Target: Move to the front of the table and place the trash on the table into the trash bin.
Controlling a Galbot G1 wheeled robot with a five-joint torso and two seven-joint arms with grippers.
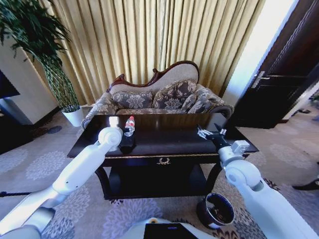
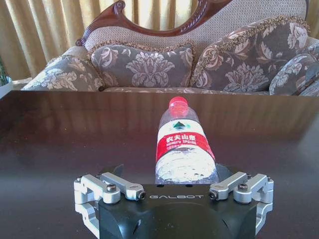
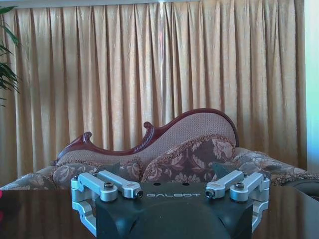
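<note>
A clear plastic bottle (image 1: 129, 125) with a red cap and a red-white label lies on the left half of the dark glossy table (image 1: 169, 142). My left gripper (image 1: 127, 141) is at the bottle's near side. In the left wrist view the bottle (image 2: 184, 149) sits between the spread fingers of this gripper (image 2: 170, 172), with a gap on one side. My right gripper (image 1: 208, 132) hovers open over the table's right part, nothing between its fingers (image 3: 114, 168). The round dark trash bin (image 1: 215, 209) stands on the carpet by the table's front right leg.
A patterned sofa (image 1: 159, 97) with cushions stands right behind the table, gold curtains beyond it. A white plant pot (image 1: 75, 117) is at the back left and a dark door (image 1: 279, 74) at the right. Open carpet lies left and right of the table.
</note>
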